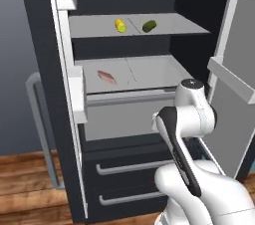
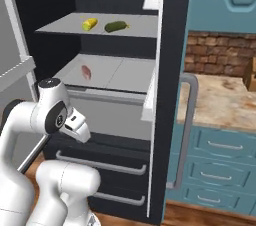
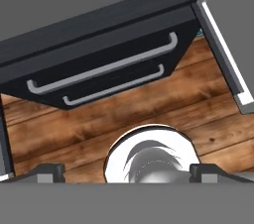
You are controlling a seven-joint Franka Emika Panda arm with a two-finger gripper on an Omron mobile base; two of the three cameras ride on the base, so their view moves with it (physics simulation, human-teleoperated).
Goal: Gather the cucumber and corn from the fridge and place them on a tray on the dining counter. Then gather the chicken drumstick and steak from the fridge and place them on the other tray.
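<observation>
- Cucumber [image 1: 149, 26] and corn [image 1: 120, 25]: side by side, apart, on upper shelf [image 1: 179, 26] of open fridge [image 2: 172, 70]; cucumber's long axis diagonal across the shelf.
- Steak [image 1: 106, 76]: on the shelf below.
- Gripper [image 3: 127, 173]: released, fingers [image 3: 48, 172] spread wide, empty, pointed down at floor [image 3: 149, 109] and lower drawers [image 3: 104, 72].
- Targets: well above and ahead; upward reach likely required.

Inside the fridge [image 1: 45, 45], doors swung wide: on the upper shelf [image 1: 164, 29], the corn [image 1: 120, 25] left of the cucumber [image 1: 149, 26], near each other but apart. One shelf lower, the steak [image 1: 106, 76], lying toward the left side. Below the shelves, two drawers [image 1: 129, 169], one above the other. To the fridge's right, a counter [image 2: 225, 100] over cabinets.
</observation>
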